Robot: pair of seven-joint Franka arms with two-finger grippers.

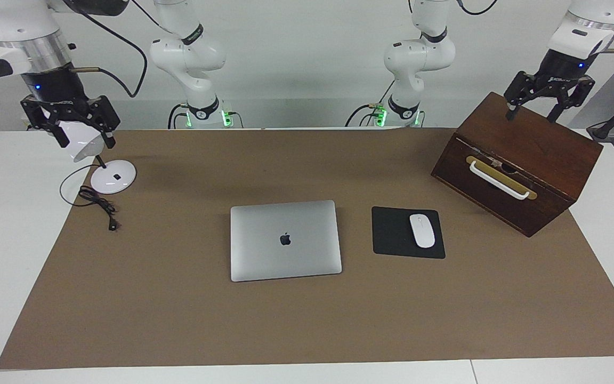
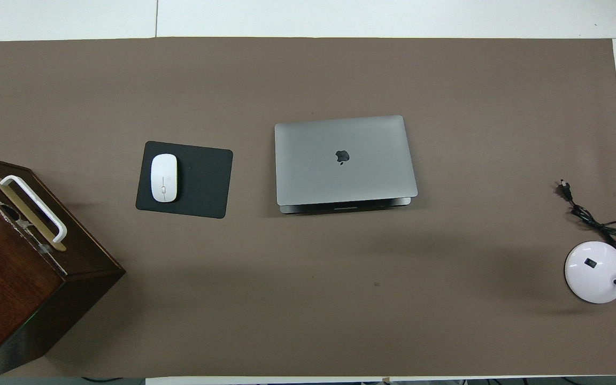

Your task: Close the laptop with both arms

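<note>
My laptop (image 1: 285, 240) lies with its lid down, so the closing looks done; my left gripper (image 1: 537, 106) over the wooden box (image 1: 520, 160) and right gripper (image 1: 79, 129) over the desk lamp (image 1: 107, 173) both hang spread and empty.

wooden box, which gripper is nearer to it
Left. The left gripper hangs open just over the wooden box. The right gripper, also open, is by the lamp at the table's right-arm end, with the laptop between.

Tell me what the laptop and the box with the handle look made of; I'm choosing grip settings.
The laptop: apparently metal, matte silver-grey, an even dull sheen with a black logo. The box: seemingly dark, glossy varnished wood with visible grain; its handle looks like white plastic or painted metal on a brass-coloured plate.
</note>
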